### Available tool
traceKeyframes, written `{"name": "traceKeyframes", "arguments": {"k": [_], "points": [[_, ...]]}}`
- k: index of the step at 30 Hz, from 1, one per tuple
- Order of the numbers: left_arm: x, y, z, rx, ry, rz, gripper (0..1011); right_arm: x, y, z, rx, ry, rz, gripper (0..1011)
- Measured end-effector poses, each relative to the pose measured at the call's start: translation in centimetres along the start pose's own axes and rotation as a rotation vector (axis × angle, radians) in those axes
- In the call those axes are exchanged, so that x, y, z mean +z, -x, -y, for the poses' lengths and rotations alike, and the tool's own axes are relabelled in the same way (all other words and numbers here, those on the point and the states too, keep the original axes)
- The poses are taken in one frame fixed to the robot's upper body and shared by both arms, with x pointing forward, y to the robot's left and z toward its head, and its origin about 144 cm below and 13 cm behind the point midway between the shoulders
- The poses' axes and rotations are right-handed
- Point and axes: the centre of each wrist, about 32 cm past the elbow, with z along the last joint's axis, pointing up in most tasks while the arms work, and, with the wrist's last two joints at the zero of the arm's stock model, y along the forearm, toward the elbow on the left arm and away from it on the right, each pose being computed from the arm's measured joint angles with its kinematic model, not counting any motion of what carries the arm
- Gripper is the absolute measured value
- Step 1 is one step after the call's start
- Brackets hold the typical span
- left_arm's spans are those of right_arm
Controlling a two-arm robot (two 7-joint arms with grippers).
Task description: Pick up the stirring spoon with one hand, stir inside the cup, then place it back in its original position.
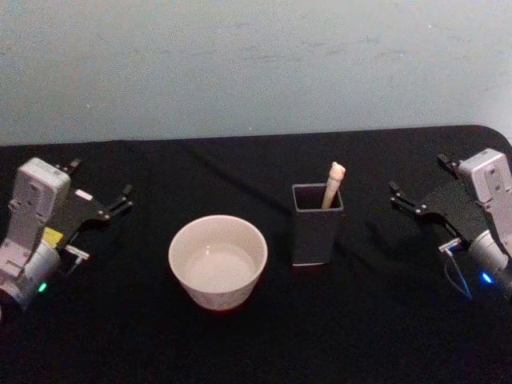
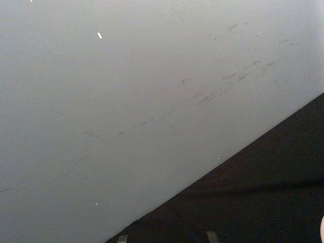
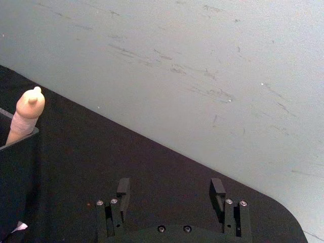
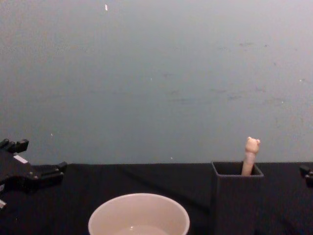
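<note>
The stirring spoon (image 1: 333,184) stands in the dark grey square holder (image 1: 314,232), right of centre on the table. Its pale beige handle with the bear head (image 4: 252,144) sticks up above the rim, and its bowl is hidden inside. In the right wrist view the spoon (image 3: 26,114) and holder (image 3: 17,187) show off to one side. The cream cup (image 1: 218,298) sits left of the holder, apart from it. My left gripper (image 1: 102,180) rests open at the far left. At the far right my right gripper (image 1: 418,174) is also open, its fingers (image 3: 217,190) holding nothing.
A black cloth (image 1: 264,352) covers the table, which ends at a pale grey wall (image 1: 256,64) behind. The table's back right corner (image 1: 492,130) is rounded. Open cloth lies between each gripper and the two vessels.
</note>
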Motion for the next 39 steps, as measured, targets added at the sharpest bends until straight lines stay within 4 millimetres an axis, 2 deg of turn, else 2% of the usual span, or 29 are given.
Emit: {"name": "traceKeyframes", "arguments": {"k": [28,39], "points": [[0.0,0.0,0.0,0.0,0.0,0.0,1001,0.1,0.0,0.0,0.004,-0.003,-0.005,1000],[0.0,0.0,0.0,0.0,0.0,0.0,1001,2.2,-0.5,1.1,0.139,-0.075,-0.186,1000]]}}
